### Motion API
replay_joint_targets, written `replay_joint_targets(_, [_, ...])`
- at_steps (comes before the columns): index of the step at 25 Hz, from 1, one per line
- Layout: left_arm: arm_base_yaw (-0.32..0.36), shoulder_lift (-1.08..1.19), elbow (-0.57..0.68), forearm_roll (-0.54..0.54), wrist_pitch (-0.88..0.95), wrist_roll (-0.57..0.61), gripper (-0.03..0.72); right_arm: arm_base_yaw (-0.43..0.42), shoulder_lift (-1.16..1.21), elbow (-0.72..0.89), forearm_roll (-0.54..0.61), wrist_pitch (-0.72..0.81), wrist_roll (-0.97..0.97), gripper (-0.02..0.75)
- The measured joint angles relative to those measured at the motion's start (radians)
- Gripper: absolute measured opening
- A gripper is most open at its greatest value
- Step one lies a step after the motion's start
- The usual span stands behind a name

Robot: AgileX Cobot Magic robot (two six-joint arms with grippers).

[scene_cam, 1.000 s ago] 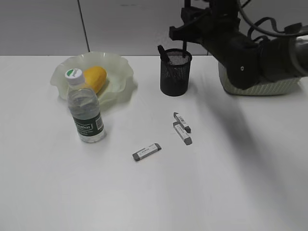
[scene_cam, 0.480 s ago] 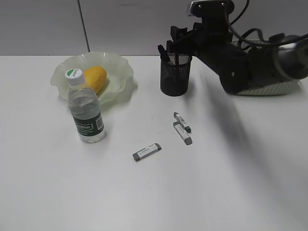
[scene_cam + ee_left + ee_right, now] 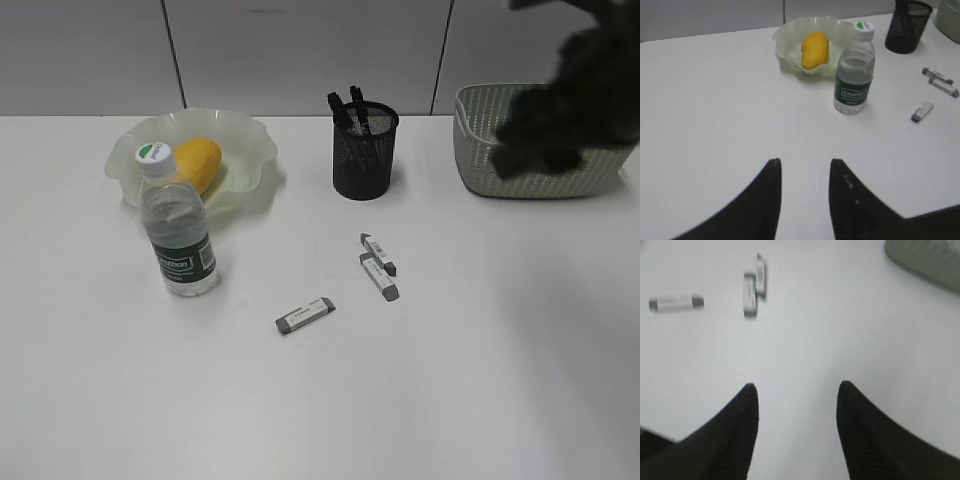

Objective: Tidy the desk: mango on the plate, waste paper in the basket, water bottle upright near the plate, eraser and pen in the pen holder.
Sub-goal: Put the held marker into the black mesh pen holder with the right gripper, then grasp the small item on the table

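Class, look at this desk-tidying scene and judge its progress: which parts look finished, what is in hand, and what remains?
Done: the mango lies on the plate, the water bottle stands upright beside it, and two pens sit in the pen holder. In hand: nothing; the right gripper and left gripper are open and empty. Left: three erasers lie on the desk. No waste paper is visible; the basket's inside is hidden.

A yellow-orange mango [image 3: 197, 162] in a pale translucent green plate [image 3: 250, 140]; a clear water bottle [image 3: 178, 225] with dark green label, white lettering and white-green cap; a black mesh pen holder [image 3: 364, 152]; a sage-green woven-look basket [image 3: 480, 140]; three grey-and-white erasers [image 3: 305, 315] on the plain white bench [image 3: 450, 380].
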Motion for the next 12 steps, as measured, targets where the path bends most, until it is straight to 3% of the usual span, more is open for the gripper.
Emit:
replay_joint_targets(5, [0.0, 0.174, -0.008, -0.107, -0.012, 0.119, 0.298, 0.0, -0.419, 0.252, -0.011, 0.26, 0.062, 0.405])
replay_joint_targets(12, [-0.005, 0.581, -0.115, -0.299, -0.172, 0.301, 0.333, 0.0, -0.972, 0.491, -0.011, 0.334, 0.077, 0.403])
